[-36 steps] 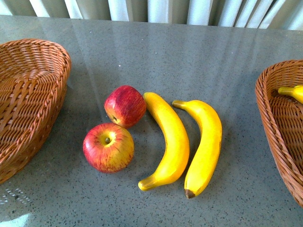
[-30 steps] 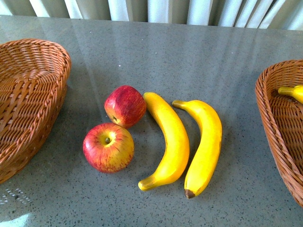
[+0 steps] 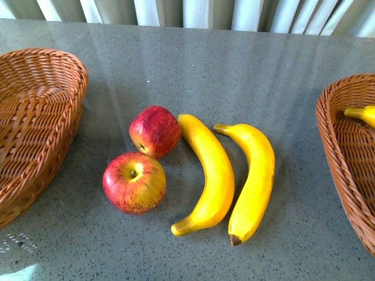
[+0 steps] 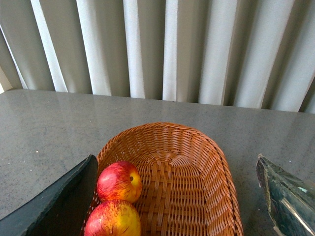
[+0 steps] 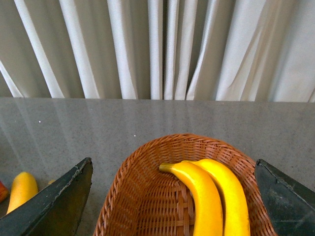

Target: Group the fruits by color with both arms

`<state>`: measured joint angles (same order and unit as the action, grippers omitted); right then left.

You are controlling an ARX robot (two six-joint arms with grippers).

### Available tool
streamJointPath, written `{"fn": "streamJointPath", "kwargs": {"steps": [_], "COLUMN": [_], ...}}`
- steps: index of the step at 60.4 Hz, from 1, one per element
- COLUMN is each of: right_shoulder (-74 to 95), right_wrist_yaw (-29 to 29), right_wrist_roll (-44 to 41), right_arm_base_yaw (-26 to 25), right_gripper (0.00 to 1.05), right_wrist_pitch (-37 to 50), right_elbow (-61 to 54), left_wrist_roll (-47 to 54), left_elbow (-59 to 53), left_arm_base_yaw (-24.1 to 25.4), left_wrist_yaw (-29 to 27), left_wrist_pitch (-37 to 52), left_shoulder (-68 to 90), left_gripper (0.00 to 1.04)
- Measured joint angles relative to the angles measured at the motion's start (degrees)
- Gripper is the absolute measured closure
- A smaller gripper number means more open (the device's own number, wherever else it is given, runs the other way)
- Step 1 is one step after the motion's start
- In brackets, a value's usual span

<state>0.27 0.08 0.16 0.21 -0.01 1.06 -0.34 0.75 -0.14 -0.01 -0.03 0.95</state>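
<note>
Viewing from the front, neither arm is seen. Four fruits are recorded on the grey table [image 3: 234, 70], between two wicker baskets and well apart from both. The far apple [image 3: 154, 131] is set just behind the near apple [image 3: 134, 182]; the two appear to touch. The left banana [image 3: 210, 174] lies just beside the far apple. The right banana [image 3: 253, 181] lies alongside it, brown tip toward the camera, and the two are farthest apart at their near ends. The left basket [image 3: 35, 117] and the right basket [image 3: 345, 158] are both cut off by the frame edges. A yellow banana end [image 3: 361, 113] is noted inside the right basket. A pale pleated curtain [image 3: 193, 12] is seen behind the table.

Left wrist view: the left gripper [image 4: 175, 164] is held above the left basket with its fingers spread wide and nothing gripped. The first basket apple [image 4: 119, 181] and the second basket apple [image 4: 112, 219] rest together against one wall of the basket, touching.

Right wrist view: the right gripper [image 5: 172, 164] is likewise spread wide and holds nothing, above the right basket. The first basket banana [image 5: 199, 191] and the second basket banana [image 5: 231, 191] lie side by side inside, touching along their length.
</note>
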Motion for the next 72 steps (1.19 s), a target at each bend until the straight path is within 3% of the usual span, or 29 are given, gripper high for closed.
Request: {"fn": "streamJointPath", "kwargs": {"steps": [13, 18, 22, 28, 36, 72], "right_shoulder": [0.0, 0.0, 0.0, 0.0, 0.0, 0.0], "right_wrist_yaw": [0.0, 0.0, -0.1, -0.1, -0.1, -0.1], "right_wrist_roll": [0.0, 0.0, 0.0, 0.0, 0.0, 0.0], "right_arm_base_yaw": [0.0, 0.0, 0.0, 0.0, 0.0, 0.0], "right_gripper": [0.09, 0.09, 0.09, 0.09, 0.09, 0.09], "right_wrist_pitch": [0.0, 0.0, 0.0, 0.0, 0.0, 0.0], "right_elbow": [0.0, 0.0, 0.0, 0.0, 0.0, 0.0], "left_wrist_roll": [0.0, -0.7, -1.6, -3.4, -4.4, -6.8], "left_elbow": [0.2, 7.1, 12.3, 20.4, 25.7, 28.1], "left_arm_base_yaw": [0.0, -2.0, -5.0, -12.8, -18.6, -25.9], "left_wrist_yaw": [0.3, 0.6, -0.7, -3.8, -5.2, -7.4], "left_wrist_pitch": [-0.4, -15.2, -19.0, -11.9, -4.2, 5.2], "left_shoulder": [0.3, 9.8, 20.1, 37.1, 50.4, 74.5], "left_gripper": [0.09, 0.09, 0.09, 0.09, 0.09, 0.09]}}
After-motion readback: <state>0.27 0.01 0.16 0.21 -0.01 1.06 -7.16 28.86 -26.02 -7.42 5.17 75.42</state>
